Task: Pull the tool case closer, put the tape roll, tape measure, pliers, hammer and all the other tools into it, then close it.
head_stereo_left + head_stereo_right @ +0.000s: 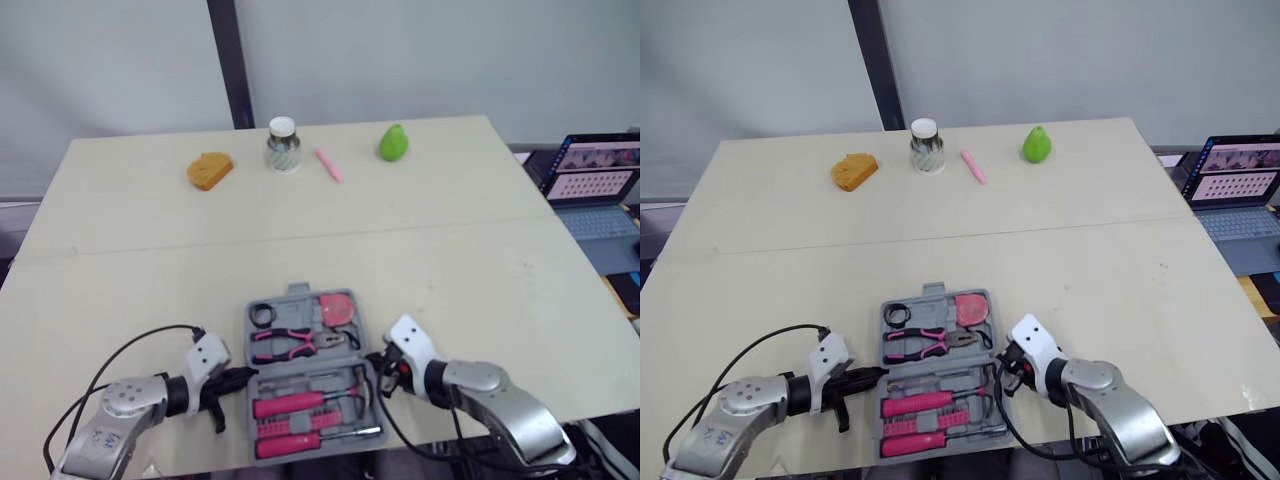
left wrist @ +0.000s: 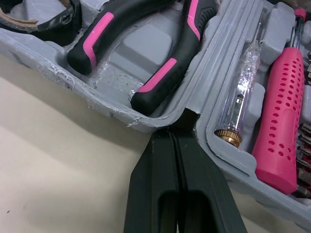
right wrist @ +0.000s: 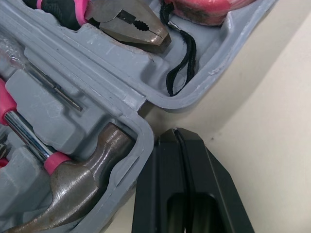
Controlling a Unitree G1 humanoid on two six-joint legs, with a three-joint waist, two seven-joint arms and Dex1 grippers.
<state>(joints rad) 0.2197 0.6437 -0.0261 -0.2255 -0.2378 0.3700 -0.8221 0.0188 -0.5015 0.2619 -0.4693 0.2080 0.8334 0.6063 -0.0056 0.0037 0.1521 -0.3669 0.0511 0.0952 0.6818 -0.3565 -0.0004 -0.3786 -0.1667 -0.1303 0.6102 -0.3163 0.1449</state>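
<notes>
Open tool case [image 1: 298,292] held tools. Left gripper [image 2: 177,132] and right gripper [image 3: 178,133], fingers pressed together, flanked its hinge.

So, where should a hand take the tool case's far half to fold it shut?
Probably the handle tab midway along the far rim of the tool case, reached from the far side. The case lies flat open with its hinge running left to right, so that edge gives most leverage. The left hand and right hand, both shut, sit at the hinge ends.
</notes>
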